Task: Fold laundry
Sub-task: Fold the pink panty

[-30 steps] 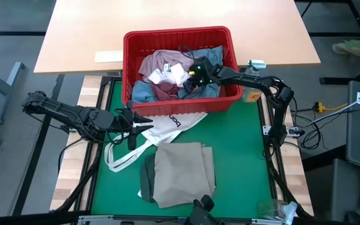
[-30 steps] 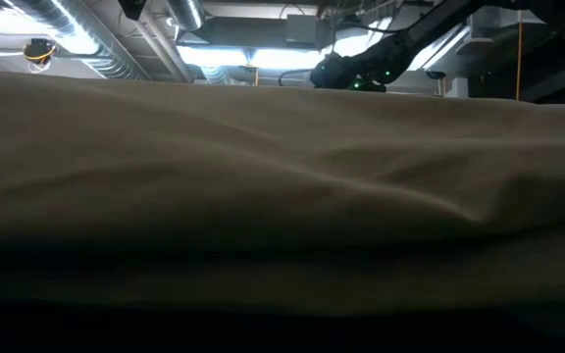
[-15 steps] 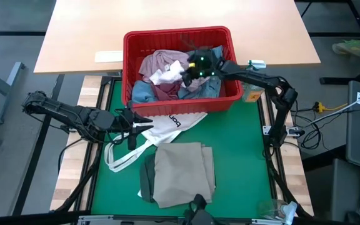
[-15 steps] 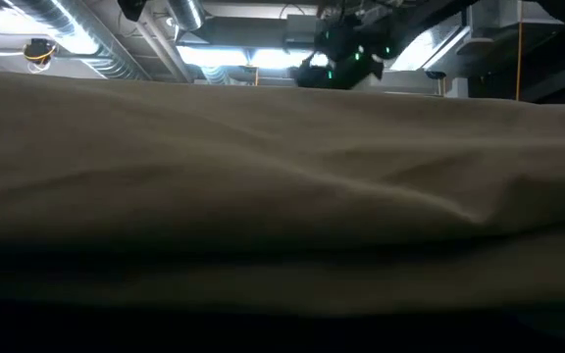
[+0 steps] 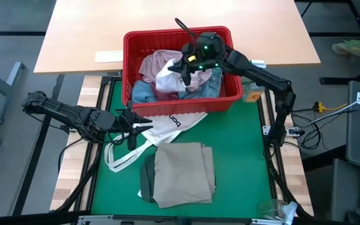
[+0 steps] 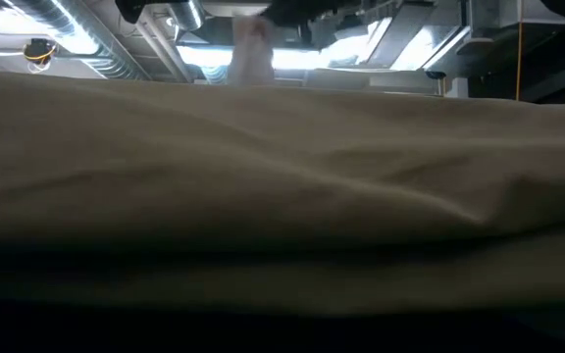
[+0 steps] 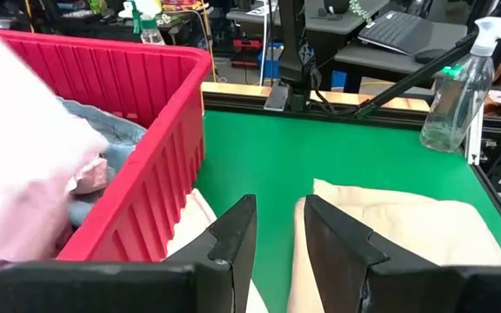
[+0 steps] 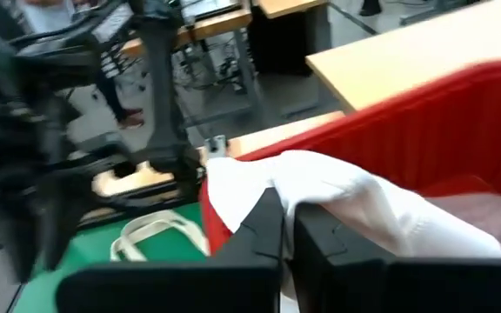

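Green mat (image 5: pixel 242 150) under folded beige trousers (image 5: pixel 183 173)

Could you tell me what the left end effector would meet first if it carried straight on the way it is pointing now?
Probably the green mat: the left end effector points across it with the folded beige trousers off to the side, though depth is hard to judge.

Bare green surface (image 5: pixel 242 156) open beside folded beige trousers (image 5: pixel 183 172), red basket (image 5: pixel 230 100) walling the far edge, white tote bag (image 5: pixel 158 130) sprawled near left tool (image 5: pixel 133 125), narrow green gap between bag and trousers
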